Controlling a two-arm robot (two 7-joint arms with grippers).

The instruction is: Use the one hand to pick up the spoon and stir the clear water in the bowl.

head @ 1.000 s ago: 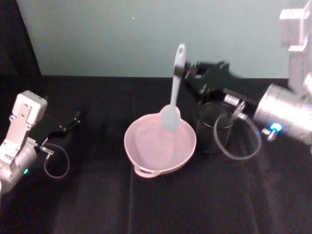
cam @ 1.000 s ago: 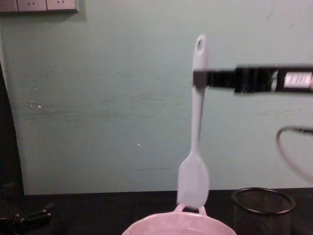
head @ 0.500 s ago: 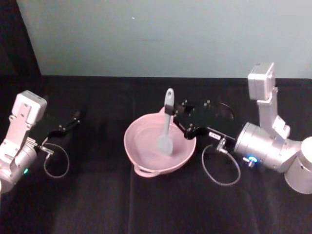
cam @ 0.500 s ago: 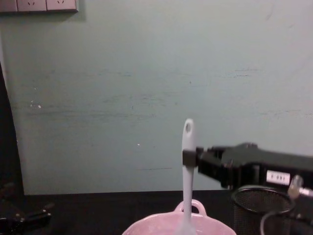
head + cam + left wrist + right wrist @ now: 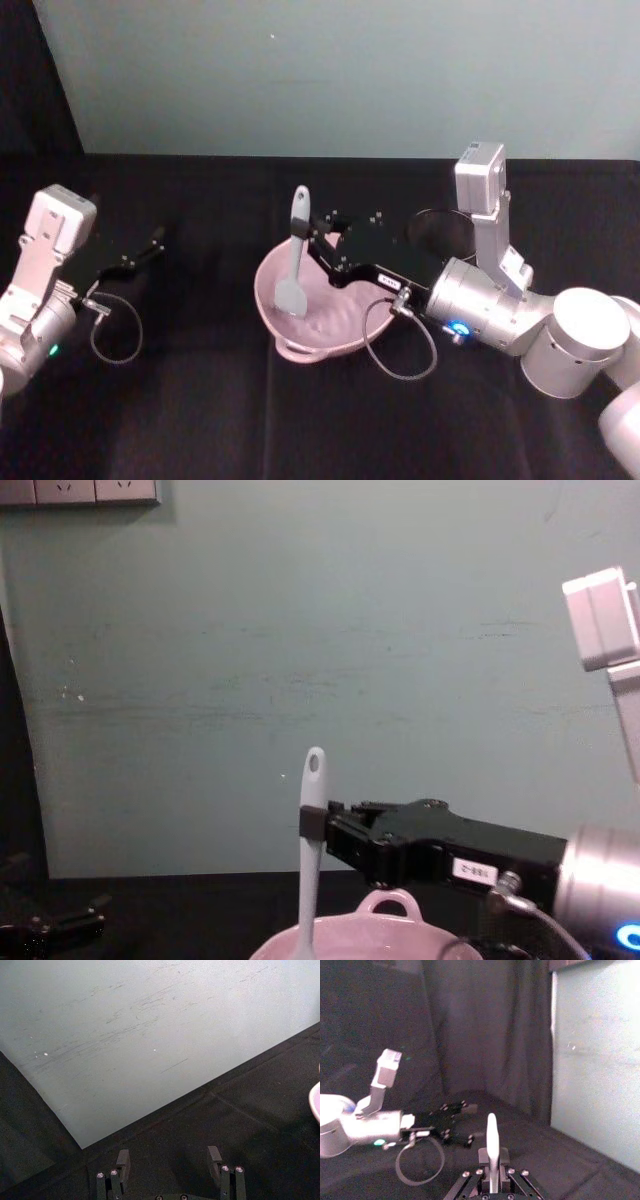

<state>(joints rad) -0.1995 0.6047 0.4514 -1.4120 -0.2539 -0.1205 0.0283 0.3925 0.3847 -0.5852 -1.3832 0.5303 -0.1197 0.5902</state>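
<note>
The white spoon (image 5: 297,245) stands nearly upright with its scoop down in the pale pink bowl (image 5: 264,300), near the bowl's left side. My right gripper (image 5: 316,240) is shut on the spoon's handle a little below the hole at its tip, reaching in from the right. From the chest, the spoon (image 5: 309,865) rises out of the bowl (image 5: 388,904) with the right gripper (image 5: 312,822) clamped on it. The right wrist view has the spoon (image 5: 491,1142) between the black fingers. The clear water (image 5: 328,318) shows only as faint glints. My left gripper (image 5: 148,247) rests open at the far left.
A black wire-mesh cup (image 5: 440,231) stands behind the right arm, right of the bowl. A grey cable loop (image 5: 400,345) hangs from the right wrist over the bowl's front right rim. The teal wall (image 5: 330,70) closes the back of the black table.
The right gripper brought the spoon down into the bowl, then swept it leftward from the bowl's middle to its left side. The left arm has not moved.
</note>
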